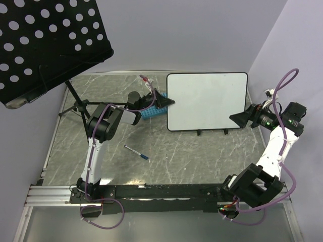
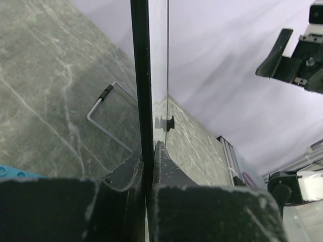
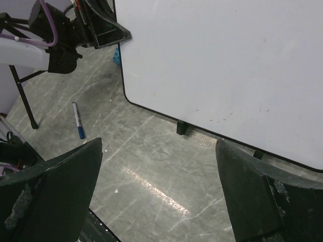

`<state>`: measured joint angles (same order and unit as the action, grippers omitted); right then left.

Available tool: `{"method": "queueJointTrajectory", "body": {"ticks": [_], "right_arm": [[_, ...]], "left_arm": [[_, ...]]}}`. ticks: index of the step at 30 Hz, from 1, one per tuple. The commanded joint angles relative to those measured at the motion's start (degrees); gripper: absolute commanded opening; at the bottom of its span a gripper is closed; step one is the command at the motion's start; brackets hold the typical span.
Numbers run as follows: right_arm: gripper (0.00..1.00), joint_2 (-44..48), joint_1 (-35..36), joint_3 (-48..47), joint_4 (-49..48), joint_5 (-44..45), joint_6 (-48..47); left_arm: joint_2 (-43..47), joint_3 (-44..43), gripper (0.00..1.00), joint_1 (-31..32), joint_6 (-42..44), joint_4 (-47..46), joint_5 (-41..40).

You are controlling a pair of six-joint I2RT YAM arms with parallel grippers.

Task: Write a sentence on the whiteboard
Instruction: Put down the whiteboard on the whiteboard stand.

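Clearly the left tool [image 2: 150, 151] is pressed together on the left edge of the whiteboard [image 1: 207, 101], its two fingers pinching the thin dark rim from either side. That grip is narrow and sits at one end only. I judge that a push on the far side of the board could make it pivot about the pinch, or let the rim slide out between the pads.

The board stands near the back of the tabletop [image 1: 176, 156] on its small black feet. Its face is turned toward the arms and is bare of writing. A wire prop shows behind it in the left wrist view. If the feet skate on the smooth stone surface, the strokes would likely smear or wander.

The right tool [image 3: 157, 146] is spread wide and holds nothing, hanging just off the board's right edge. It would have to fetch the marker [image 1: 137, 153], which lies flat on the tabletop well apart from it and nearer the left arm. That reach crosses in front of the board and could clip a lower corner or a foot. I cannot tell whether the marker is capped.

The blue rack [image 1: 147, 112] sits just beside the left tool, so any shift of that arm risks nudging it.
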<state>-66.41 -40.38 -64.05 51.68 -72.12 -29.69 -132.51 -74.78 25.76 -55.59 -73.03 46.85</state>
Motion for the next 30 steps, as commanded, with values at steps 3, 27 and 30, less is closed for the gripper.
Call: {"method": "queueJointTrajectory", "body": {"ticks": [3, 27, 30], "right_arm": [[1.0, 0.2, 0.2, -0.1, -0.2, -2.3, -1.4], [1.0, -0.8, 0.7, 1.0, -1.7, -3.9, -0.9], [1.0, -0.8, 0.7, 1.0, -1.6, -3.6, -0.9]], "left_arm": [[5.1, -0.3, 0.01, -0.4, 15.2, 2.1, 6.6], [7.4, -4.9, 0.01, -9.9, 32.3, 30.2, 17.2], [7.5, -4.0, 0.01, -8.3, 29.5, 26.3, 16.6]]}}
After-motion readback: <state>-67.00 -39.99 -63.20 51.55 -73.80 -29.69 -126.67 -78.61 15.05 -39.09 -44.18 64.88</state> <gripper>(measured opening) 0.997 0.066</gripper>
